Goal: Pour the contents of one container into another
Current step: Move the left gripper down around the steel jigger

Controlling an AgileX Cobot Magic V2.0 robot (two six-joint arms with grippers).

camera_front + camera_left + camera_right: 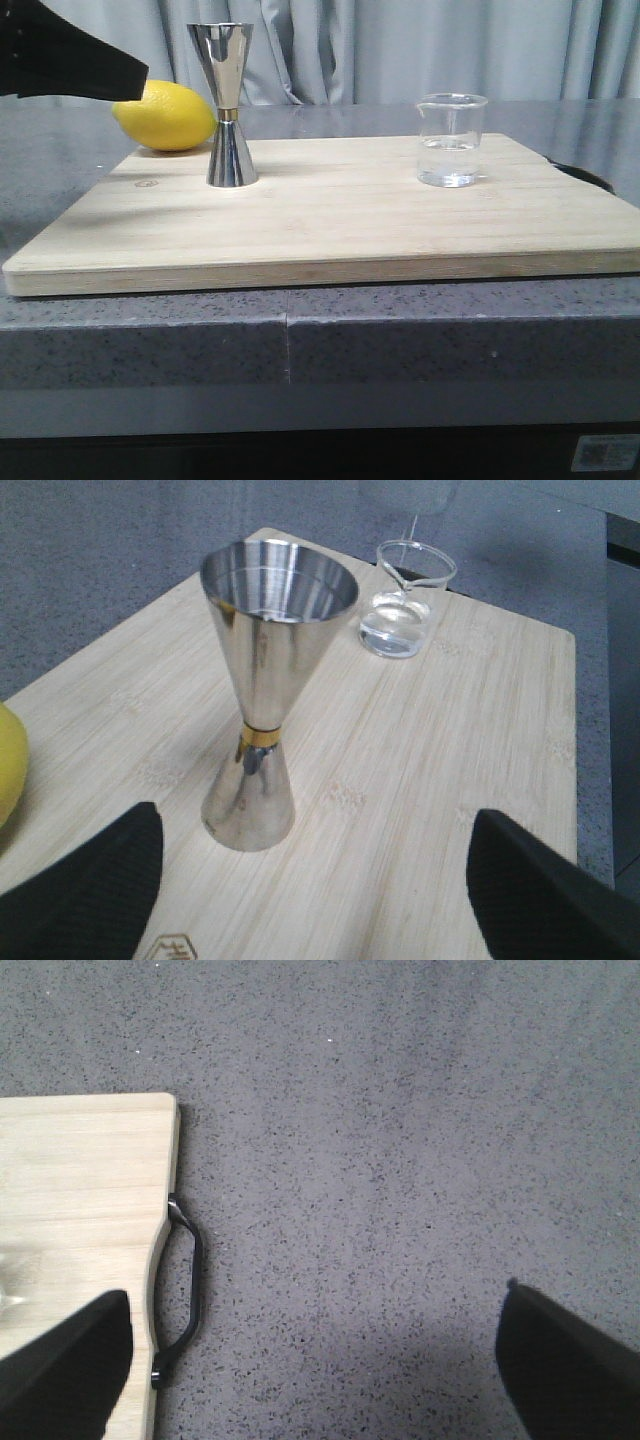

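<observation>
While both hands wide, beaker (451, 139) holds clear liquid; jigger (259, 702) looks empty.

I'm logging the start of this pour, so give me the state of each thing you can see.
Beaker: upright on the board, a little clear liquid inside.
Jigger: upright, wide cup up, looks empty.
Lemon: whole, lying behind the jigger.
Left pincer: open, empty.
Right pincer: open, empty, over the counter.

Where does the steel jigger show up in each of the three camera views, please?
Front view: the jigger stands upright, left of centre on the cutting board, beside the lemon.
Left wrist view: centre frame, close up.
Right wrist view: not in it.
Shared landmark: the cutting board appears in all three.
</observation>
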